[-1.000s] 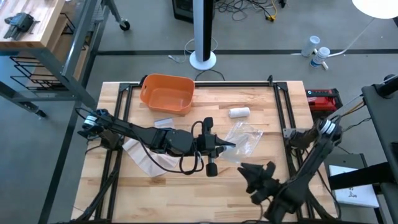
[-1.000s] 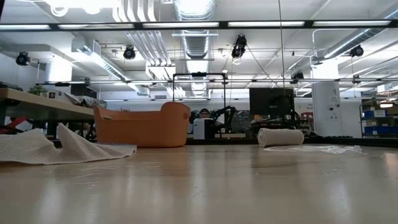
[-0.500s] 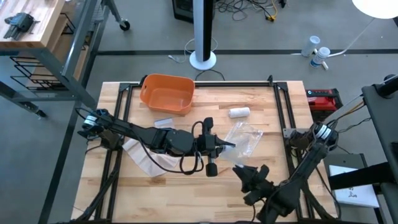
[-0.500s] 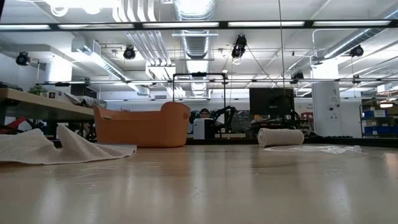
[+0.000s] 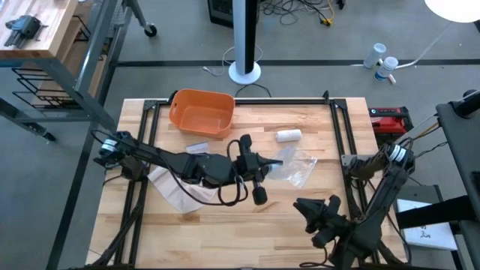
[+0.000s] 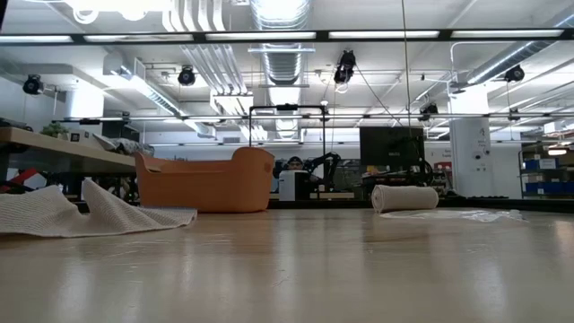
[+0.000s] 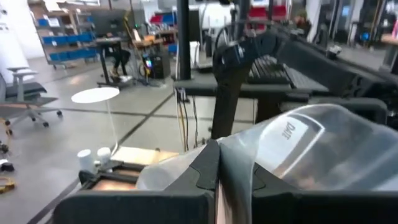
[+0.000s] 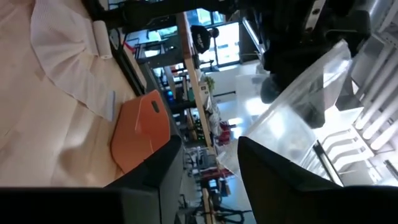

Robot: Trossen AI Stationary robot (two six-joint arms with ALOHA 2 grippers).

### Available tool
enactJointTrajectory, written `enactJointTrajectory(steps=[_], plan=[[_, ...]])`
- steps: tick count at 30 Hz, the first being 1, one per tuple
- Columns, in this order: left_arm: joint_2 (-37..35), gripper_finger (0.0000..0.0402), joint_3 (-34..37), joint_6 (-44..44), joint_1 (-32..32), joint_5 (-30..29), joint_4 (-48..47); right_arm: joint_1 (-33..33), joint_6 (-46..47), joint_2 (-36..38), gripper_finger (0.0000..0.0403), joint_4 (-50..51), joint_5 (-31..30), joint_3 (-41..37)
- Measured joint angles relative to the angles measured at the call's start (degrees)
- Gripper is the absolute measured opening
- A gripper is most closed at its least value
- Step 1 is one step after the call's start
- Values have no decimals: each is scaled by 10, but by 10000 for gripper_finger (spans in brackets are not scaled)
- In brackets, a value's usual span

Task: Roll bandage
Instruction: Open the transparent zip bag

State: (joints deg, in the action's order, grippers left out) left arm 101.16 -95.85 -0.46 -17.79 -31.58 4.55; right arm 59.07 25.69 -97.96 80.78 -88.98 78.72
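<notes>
An unrolled white bandage (image 5: 174, 187) lies flat and crumpled at the table's left, also low at the left in the low view (image 6: 81, 211). A rolled bandage (image 5: 288, 136) lies on its side at the far middle. A clear plastic bag (image 5: 294, 166) is at the centre, with my left gripper (image 5: 262, 163) shut on its left end. My right gripper (image 5: 313, 212) hovers open near the table's near right, touching nothing; its fingers (image 8: 155, 174) frame the bag from below. My left gripper pinches the plastic bag's left edge (image 7: 231, 155) between its two fingers. The fingers come roughly level from the table's left. The held end is raised, and the bag's right part (image 5: 304, 171) is in the air too.
An orange bin (image 5: 201, 112) stands at the far left of the table, beside black frame rails (image 5: 339, 127) along the edges. A small white strip (image 5: 196, 148) lies near the bin. Bare wood shows at the near middle.
My left gripper has turned about its wrist and shifted a little toward the table's far edge, raising the bag's held end. My right gripper went toward the table's left, then back toward the right edge, staying open.
</notes>
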Motion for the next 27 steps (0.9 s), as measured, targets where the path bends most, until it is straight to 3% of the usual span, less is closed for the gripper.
enactJointTrajectory(steps=[6,15,20,27], plan=[[0,0,0,-13,4,2,72,2,-18,46,135,-3,-10,6],[-3,0,-42,-53,3,72,85,2,-167,73,129,-30,-11,105],[-3,0,-64,-78,3,73,88,2,-323,71,130,-78,-11,159],[-3,0,-65,-125,3,90,92,2,-582,71,126,-222,-10,201]])
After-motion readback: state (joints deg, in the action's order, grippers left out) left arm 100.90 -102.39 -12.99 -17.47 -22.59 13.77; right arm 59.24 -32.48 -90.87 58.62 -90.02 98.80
